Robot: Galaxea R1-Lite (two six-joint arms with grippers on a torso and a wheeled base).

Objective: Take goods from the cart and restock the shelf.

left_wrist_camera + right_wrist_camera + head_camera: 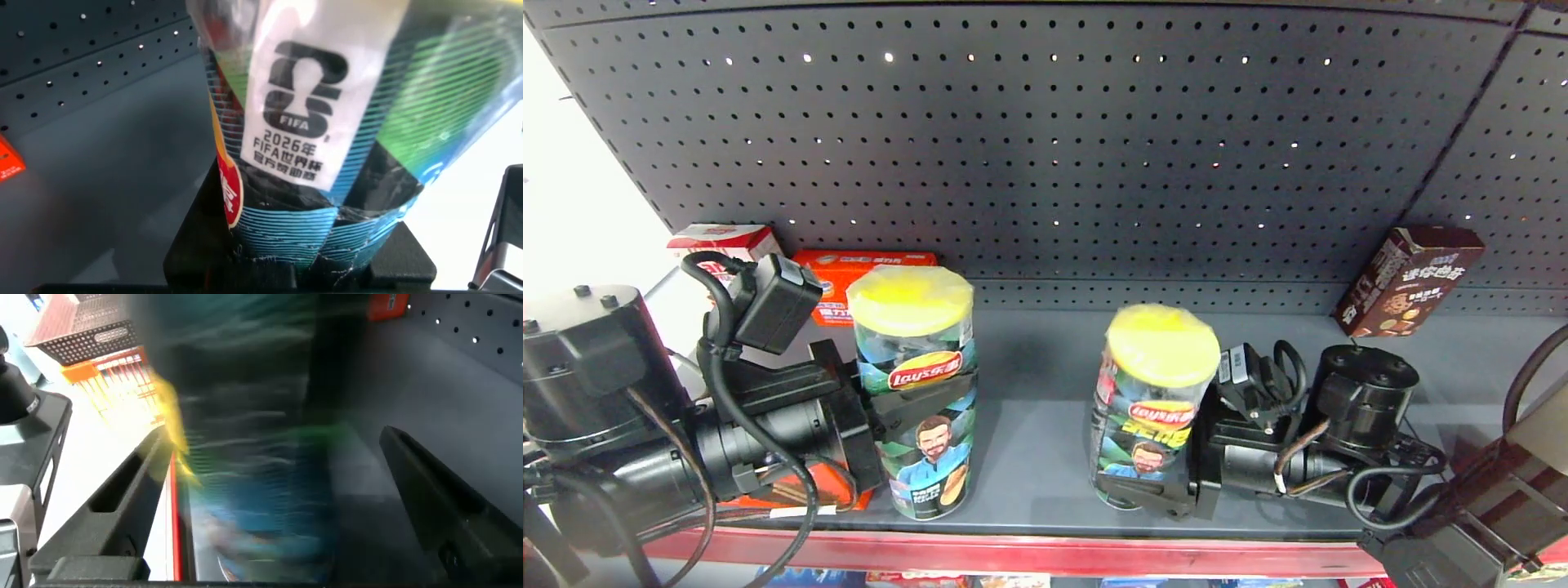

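Shelving step. Our left gripper [913,418] clamps one yellow-lidded cylindrical cardboard chip can [916,359] standing on the grey metal shelf [1033,408]. Our right gripper [1156,478] straddles the twin can [1152,400], jaws spread. The next move, we judge, is to release and retract without toppling.

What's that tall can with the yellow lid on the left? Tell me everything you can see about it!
The left chip can is a round tube, standing upright near the front of the grey shelf. Its yellow lid sits under clear wrap. The sides show green and blue patterns, a red-and-yellow logo and a cartoon man. The left claw is shut around its middle. An orange box lies behind it by the back wall.
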